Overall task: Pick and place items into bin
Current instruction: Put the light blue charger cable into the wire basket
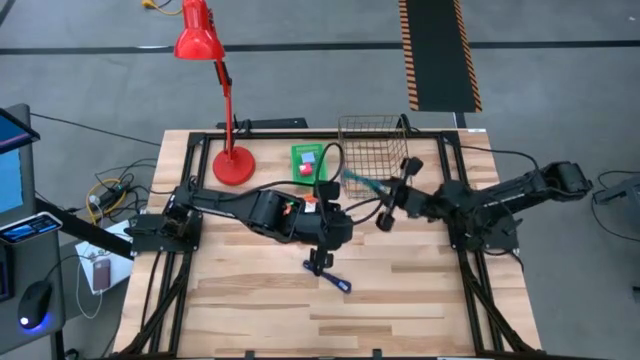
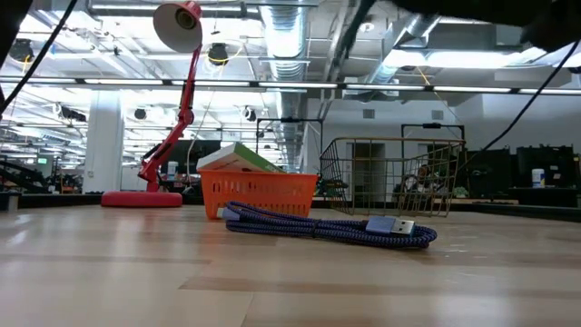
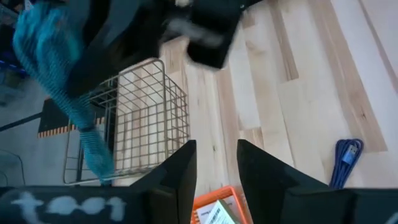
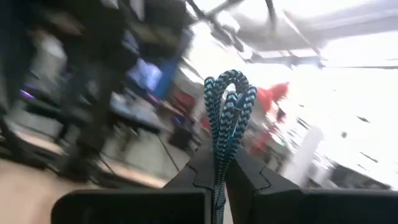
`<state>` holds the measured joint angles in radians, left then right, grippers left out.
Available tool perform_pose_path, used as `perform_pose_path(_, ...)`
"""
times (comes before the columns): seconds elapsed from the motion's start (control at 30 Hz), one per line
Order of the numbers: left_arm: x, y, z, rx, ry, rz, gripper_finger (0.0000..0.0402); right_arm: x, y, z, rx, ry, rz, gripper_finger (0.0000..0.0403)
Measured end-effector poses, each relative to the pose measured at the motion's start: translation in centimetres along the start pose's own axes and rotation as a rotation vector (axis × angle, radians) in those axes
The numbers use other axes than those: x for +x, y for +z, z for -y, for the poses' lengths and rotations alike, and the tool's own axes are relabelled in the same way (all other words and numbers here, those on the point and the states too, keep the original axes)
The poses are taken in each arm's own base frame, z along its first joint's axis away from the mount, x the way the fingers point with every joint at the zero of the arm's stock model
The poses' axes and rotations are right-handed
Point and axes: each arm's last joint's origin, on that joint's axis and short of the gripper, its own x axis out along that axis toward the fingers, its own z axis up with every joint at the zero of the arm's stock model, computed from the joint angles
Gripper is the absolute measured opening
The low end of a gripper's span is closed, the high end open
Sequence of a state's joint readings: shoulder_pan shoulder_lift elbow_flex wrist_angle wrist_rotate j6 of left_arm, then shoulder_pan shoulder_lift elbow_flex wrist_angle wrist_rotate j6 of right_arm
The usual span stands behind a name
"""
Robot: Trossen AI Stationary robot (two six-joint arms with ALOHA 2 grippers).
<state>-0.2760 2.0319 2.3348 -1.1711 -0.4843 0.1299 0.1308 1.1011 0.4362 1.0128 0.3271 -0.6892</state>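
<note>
Right end effector: the right end effector (image 4: 219,186) has its dark fingers clamped together on a looped teal braided cable (image 4: 225,118); in the high view it (image 1: 397,190) sits beside the near right corner of the wire bin, with the teal cable (image 1: 362,182) sticking out toward the bin.
Left end effector: the left end effector (image 3: 215,168) has its two dark fingers standing apart with nothing between them; in the high view it (image 1: 322,232) is over the middle of the counter, just behind the blue cable.
Wire bin: a tan wire-mesh basket (image 1: 372,145) stands at the far edge of the wooden counter (image 1: 420,300), right of centre; in the left wrist view the teal cable (image 3: 62,93) hangs in front of the bin (image 3: 140,118).
Blue cable: a blue-purple braided cable with a metal plug (image 2: 331,225) lies coiled flat on the counter, in front of the orange basket; from above it (image 1: 328,272) is near the counter's middle, well apart from the wire bin.
Orange basket: a small orange plastic slotted basket (image 2: 259,194) holds a green-and-white printed box (image 2: 238,159) lying tilted in it; the basket is partly covered by the left arm from above.
Green card: a flat green card with small red and light-blue blocks (image 1: 309,161) lies just left of the wire bin.
Lamp: a red desk lamp (image 1: 213,95) stands on its round base at the far left of the counter.
</note>
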Motion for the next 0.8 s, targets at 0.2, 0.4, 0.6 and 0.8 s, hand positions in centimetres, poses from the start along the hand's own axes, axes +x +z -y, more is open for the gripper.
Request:
perform_pose_path(0.2, 0.0, 0.0, 0.0, -0.033, 0.001, -0.001, 0.0105, 0.7, -2.9, 2.2, -0.058, -0.115, -0.193, 0.0009)
perform_pose_path(0.4, 0.0, -0.1, 0.0, -0.046, -0.008, -0.006, 0.0105, 0.6, -5.9, 4.3, -0.002, -0.182, -0.380, 0.0011)
perform_pose_path(0.6, 0.0, -0.1, 0.1, -0.062, -0.024, -0.005, 0.0105, 0.4, -7.2, 5.4, 0.059, -0.238, -0.450, 0.0070)
perform_pose_path(0.8, 0.0, -0.2, 0.1, -0.062, -0.035, -0.017, 0.0105, 0.4, -7.4, 5.7, 0.080, -0.254, -0.453, 0.0132)
